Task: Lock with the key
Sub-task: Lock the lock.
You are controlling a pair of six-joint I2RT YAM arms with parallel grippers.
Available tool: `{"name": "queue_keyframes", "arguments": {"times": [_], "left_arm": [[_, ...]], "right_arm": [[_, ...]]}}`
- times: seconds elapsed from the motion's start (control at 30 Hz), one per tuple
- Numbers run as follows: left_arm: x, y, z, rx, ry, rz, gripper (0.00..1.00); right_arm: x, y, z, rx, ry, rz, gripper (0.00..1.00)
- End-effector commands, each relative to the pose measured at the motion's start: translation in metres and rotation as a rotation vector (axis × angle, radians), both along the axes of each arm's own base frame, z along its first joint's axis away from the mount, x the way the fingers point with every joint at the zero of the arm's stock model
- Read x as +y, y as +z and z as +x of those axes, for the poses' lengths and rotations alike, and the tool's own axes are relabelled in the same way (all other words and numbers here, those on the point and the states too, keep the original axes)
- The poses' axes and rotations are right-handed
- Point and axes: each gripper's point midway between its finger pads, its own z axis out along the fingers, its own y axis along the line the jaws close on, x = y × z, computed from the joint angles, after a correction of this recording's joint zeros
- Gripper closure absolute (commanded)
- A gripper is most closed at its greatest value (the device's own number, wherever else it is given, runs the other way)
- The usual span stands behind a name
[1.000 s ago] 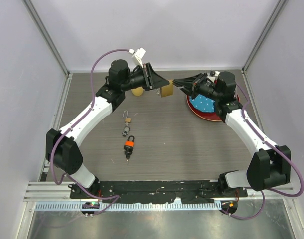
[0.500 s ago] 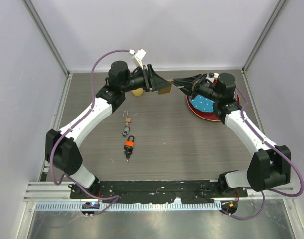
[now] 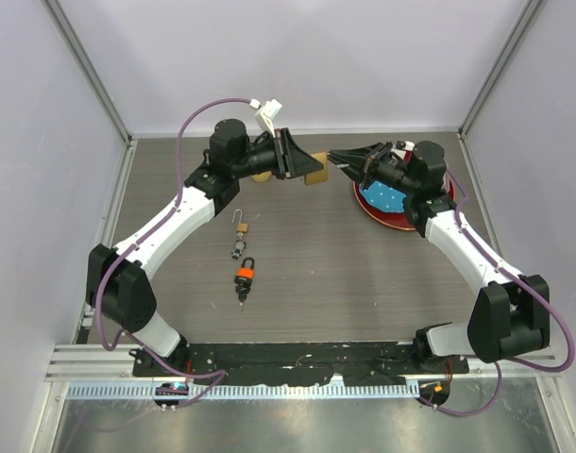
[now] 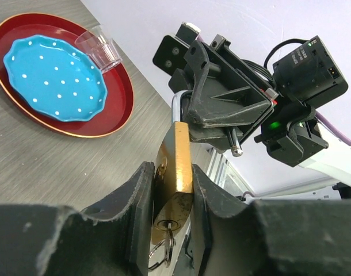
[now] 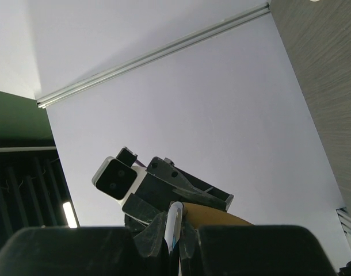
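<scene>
A brass padlock [image 3: 314, 174] hangs in the air at the back of the table, between my two grippers. My left gripper [image 4: 172, 192] is shut on its brass body [image 4: 179, 164], one finger on each flat face. A key [image 4: 167, 229] with a wire ring sits in the keyhole at the bottom. My right gripper [image 5: 175, 236] is shut on the silver shackle [image 5: 174, 221], reaching in from the right [image 3: 337, 159]. In the left wrist view the right gripper [image 4: 221, 109] covers most of the shackle [image 4: 176, 107].
A red tray [image 3: 401, 220] with a blue dotted plate [image 4: 52, 77] and a clear glass [image 4: 99, 47] lies at the back right. A small brass padlock [image 3: 241, 225] and a black-and-orange one [image 3: 245, 276] with keys lie mid-left. A yellowish object [image 3: 261, 176] sits behind the left gripper.
The left gripper loosened briefly and closed again on the padlock body. The left arm moved slightly down. The right gripper stayed shut on the shackle.
</scene>
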Motion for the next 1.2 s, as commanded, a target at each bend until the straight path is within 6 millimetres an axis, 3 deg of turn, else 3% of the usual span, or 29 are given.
{"name": "queue_keyframes", "arguments": {"times": [0.0,0.17,0.33,0.4,0.53,0.73,1.0,1.1,1.17], "left_arm": [[0.001,0.018,-0.017,-0.044,-0.046,-0.024,0.72],[0.0,0.019,-0.018,-0.029,-0.05,-0.025,0.97],[-0.002,0.016,-0.019,0.001,-0.066,-0.025,1.0],[-0.004,0.014,-0.021,0.021,-0.081,-0.033,0.98],[-0.005,0.006,-0.028,0.049,-0.12,-0.027,0.82],[0.001,-0.002,-0.035,0.051,-0.118,0.003,0.68],[0.001,0.004,-0.035,0.04,-0.117,-0.008,0.68],[0.0,0.008,-0.034,0.038,-0.117,-0.013,0.99],[-0.001,0.008,-0.031,0.041,-0.12,-0.015,1.0]], "right_arm": [[-0.008,0.052,-0.012,-0.166,-0.022,0.081,0.98],[-0.008,0.046,-0.012,-0.157,-0.021,0.076,0.98],[-0.009,0.041,-0.011,-0.152,-0.023,0.069,0.98],[-0.008,0.041,-0.011,-0.154,-0.022,0.068,0.98],[-0.012,0.046,-0.007,-0.167,-0.029,0.067,0.98],[-0.014,0.048,-0.004,-0.177,-0.03,0.062,0.98],[-0.013,0.044,-0.005,-0.171,-0.024,0.055,0.98],[-0.013,0.042,-0.006,-0.171,-0.019,0.048,0.98],[-0.012,0.039,-0.007,-0.176,-0.013,0.032,0.98]]}}
